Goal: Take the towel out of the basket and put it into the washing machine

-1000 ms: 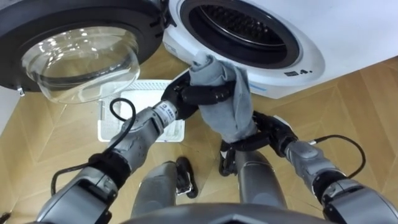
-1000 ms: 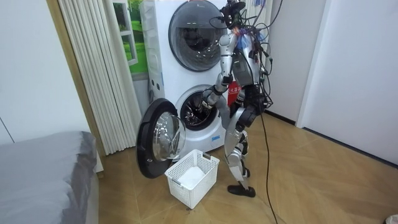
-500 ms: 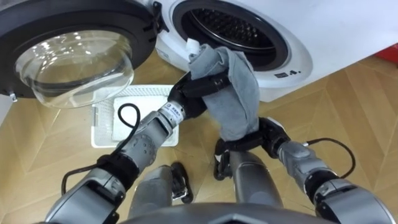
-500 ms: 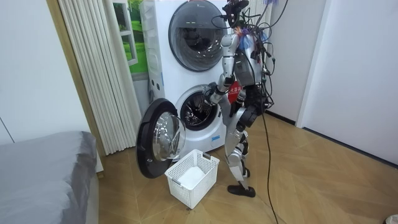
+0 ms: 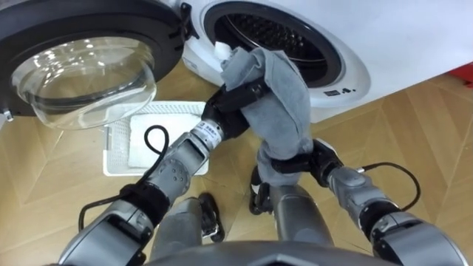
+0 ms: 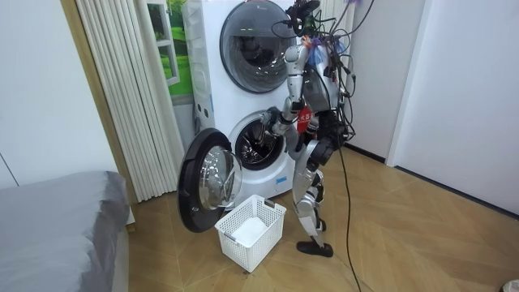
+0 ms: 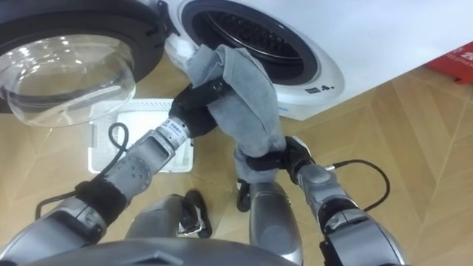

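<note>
The grey towel (image 5: pixel 279 92) hangs in the middle of the left eye view, held up off the floor just below the drum opening (image 5: pixel 270 33) and not yet inside it. The left hand (image 5: pixel 235 102), reaching in from the lower left, has its dark fingers curled round the towel's upper part. The right hand (image 5: pixel 299 162), lower and right of centre, is clasped round the towel's bottom end. The white washing machine (image 5: pixel 362 52) fills the upper right. Its round glass door (image 5: pixel 81 70) stands open at the upper left. A white basket (image 5: pixel 114 144) sits on the wooden floor (image 5: pixel 414 125) under the door, left of centre. In the room view the robot stands close before the lower machine.
</note>
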Controlling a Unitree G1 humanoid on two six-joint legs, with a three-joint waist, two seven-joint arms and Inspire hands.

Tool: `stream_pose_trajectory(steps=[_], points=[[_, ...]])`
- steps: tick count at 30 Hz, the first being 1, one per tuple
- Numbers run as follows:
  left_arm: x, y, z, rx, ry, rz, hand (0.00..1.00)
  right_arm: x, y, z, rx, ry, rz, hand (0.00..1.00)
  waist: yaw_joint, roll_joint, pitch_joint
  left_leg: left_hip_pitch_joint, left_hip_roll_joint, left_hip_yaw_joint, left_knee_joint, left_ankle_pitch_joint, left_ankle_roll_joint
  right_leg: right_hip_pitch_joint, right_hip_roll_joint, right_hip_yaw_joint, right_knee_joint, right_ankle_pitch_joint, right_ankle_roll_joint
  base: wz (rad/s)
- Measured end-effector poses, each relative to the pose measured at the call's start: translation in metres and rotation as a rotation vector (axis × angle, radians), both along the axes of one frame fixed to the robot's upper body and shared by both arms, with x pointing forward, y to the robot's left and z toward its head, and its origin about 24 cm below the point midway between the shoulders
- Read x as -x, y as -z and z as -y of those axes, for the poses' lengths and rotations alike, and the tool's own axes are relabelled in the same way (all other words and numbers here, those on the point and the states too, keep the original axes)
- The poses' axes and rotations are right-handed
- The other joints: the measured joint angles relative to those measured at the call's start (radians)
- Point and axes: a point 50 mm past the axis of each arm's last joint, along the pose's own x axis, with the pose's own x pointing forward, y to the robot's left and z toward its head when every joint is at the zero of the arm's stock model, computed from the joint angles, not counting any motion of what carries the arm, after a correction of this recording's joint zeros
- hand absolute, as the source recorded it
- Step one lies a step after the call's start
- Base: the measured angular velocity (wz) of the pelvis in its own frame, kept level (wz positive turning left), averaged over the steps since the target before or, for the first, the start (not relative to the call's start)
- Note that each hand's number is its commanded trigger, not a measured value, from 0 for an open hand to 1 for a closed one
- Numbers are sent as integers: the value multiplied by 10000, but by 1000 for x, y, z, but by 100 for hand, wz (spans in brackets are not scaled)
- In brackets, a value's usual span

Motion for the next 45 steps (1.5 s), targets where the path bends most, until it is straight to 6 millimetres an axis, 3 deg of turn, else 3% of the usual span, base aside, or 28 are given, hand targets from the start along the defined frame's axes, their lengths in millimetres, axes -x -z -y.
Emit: stream_pose_trajectory(steps=[9,13,18,24,31,35,45], points=[[4,7,-13,233,-649,-429,0,3,1,5,469,105,-116,100,380,93,30,-4,-7,-14,-150,21,-37,-96,-4,-8,195,6,-17,0],[0,9,-26,297,-1380,-597,0,3,1,8,546,229,-89,100,695,307,111,-3,-8,-10,-186,22,-40,-105,-3,13,202,7,-28,0],[9,24,-50,-305,-2534,-1454,0,8,4,9,654,277,-222,100,903,352,95,-44,-26,-100,-311,99,-111,-103,-32,-123,170,26,-68,7],[18,43,-72,-1183,-3661,-2914,0,11,6,16,1014,622,-398,100,1394,424,61,-244,-43,-352,-344,190,-154,-132,-108,-547,47,55,-142,12],[27,56,-89,-1767,-4837,-4247,0,14,6,37,1523,1460,-938,100,1924,488,27,-406,-256,-564,-508,415,-106,-232,-355,-836,57,65,-159,14],[29,58,-90,-1975,-5008,-4592,0,7,3,41,1578,1947,-982,100,1898,493,30,-582,-401,-594,-465,474,-7,-436,-527,-832,261,63,-156,7],[31,60,-88,-2215,-5116,-4900,0,0,-3,53,1201,3455,-915,100,1915,536,53,-1128,-421,-900,69,503,-2,-668,-686,-1097,532,2,-239,10]])
